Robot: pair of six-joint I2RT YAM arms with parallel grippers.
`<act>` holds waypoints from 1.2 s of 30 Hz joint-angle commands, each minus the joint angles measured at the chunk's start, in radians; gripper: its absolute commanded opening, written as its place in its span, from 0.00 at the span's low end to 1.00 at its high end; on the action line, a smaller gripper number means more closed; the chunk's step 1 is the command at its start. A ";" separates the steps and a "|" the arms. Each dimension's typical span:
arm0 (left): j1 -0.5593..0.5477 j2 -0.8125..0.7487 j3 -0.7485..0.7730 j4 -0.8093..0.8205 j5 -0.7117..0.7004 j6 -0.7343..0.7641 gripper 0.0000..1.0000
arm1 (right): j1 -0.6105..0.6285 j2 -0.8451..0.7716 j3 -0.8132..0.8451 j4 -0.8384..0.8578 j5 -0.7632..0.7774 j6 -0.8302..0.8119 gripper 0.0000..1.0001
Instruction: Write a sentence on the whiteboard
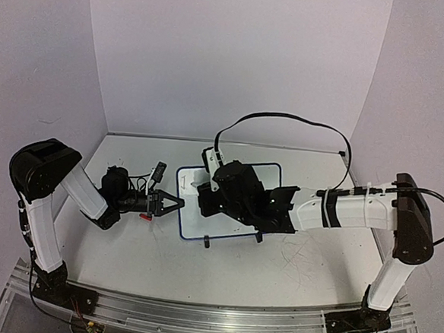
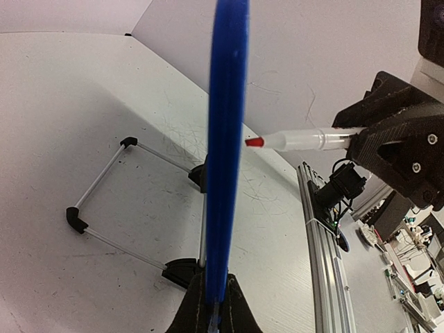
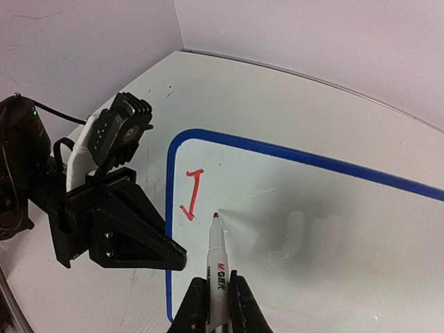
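the left fingers (image 2: 191, 316) are clamped on the thin dark blue rim of the small glossy white rectangular whiteboard (image 3: 312, 208), which is propped on its black-footed stand on the scuffed white counter (image 1: 125, 243). the right fingers (image 3: 197, 312) are shut tight on a white-barrelled red marker pen (image 3: 219, 267) — its tip lies just ahead of them at the board's surface, beside a single red handwritten letter (image 3: 192, 194), all there is of the sentence — close to the left fingers.

Whiteboard (image 1: 195, 224) at centre of table (image 1: 124, 251), left edge met by left gripper (image 1: 178, 203) (jaws closed); right arm (image 1: 341, 209) reaching over it.
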State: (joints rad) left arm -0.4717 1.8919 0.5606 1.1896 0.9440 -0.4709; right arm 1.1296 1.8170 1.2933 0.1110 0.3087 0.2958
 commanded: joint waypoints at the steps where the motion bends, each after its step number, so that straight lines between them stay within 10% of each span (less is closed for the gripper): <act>1: 0.004 -0.023 -0.018 0.015 0.030 -0.014 0.00 | -0.007 0.015 0.055 0.028 0.028 -0.011 0.00; 36: 0.005 -0.024 -0.018 0.015 0.033 -0.014 0.00 | -0.006 0.028 0.036 -0.015 0.010 0.009 0.00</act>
State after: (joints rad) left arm -0.4702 1.8919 0.5606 1.1893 0.9447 -0.4713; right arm 1.1271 1.8500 1.3243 0.1058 0.3111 0.2928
